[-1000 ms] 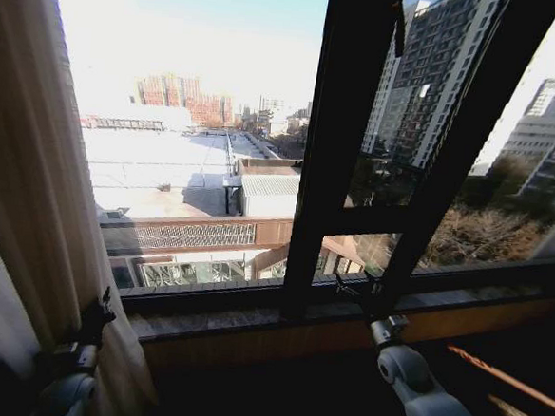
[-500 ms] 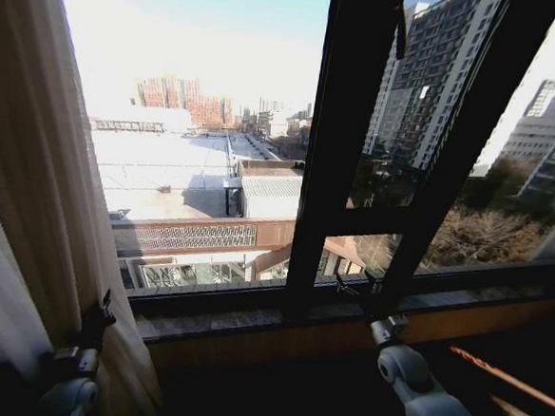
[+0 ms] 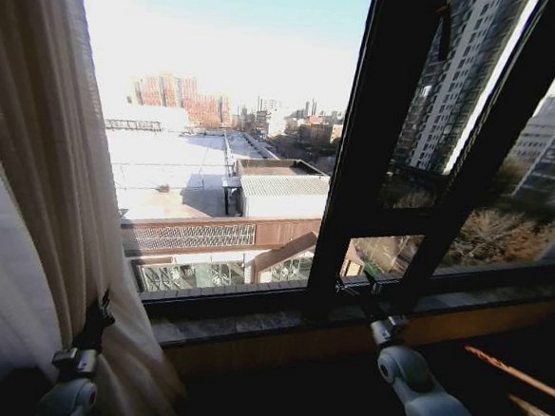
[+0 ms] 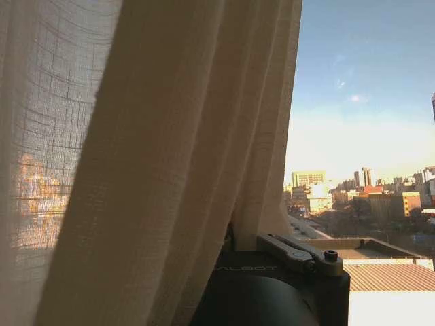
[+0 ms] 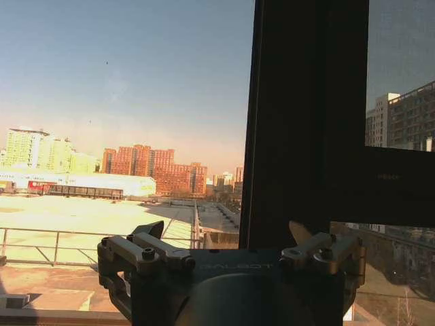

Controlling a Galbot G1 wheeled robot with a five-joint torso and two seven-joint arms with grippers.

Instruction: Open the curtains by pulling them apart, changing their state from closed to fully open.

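The curtains (image 3: 40,201) hang as one sheer cream pleated panel, gathered at the left side of the window, with the glass to its right uncovered. My left gripper (image 3: 95,321) sits low against the panel's inner edge. In the left wrist view the curtains (image 4: 149,149) drape over one side of the left gripper (image 4: 266,248), so its grip is hidden. My right gripper (image 3: 365,292) is held up by the sill at the foot of the dark window post. In the right wrist view the right gripper (image 5: 228,234) is open with nothing between its fingers.
A dark window post (image 3: 377,148) and a slanted bar (image 3: 492,137) divide the glass on the right. A stone sill (image 3: 250,325) runs below the window, with a wooden wall panel under it. Rooftops and tall buildings lie outside.
In the head view the window frame and curtain have shifted to the right, so the camera has moved. Both grippers keep about the same places in the picture. More curtain shows on the left.
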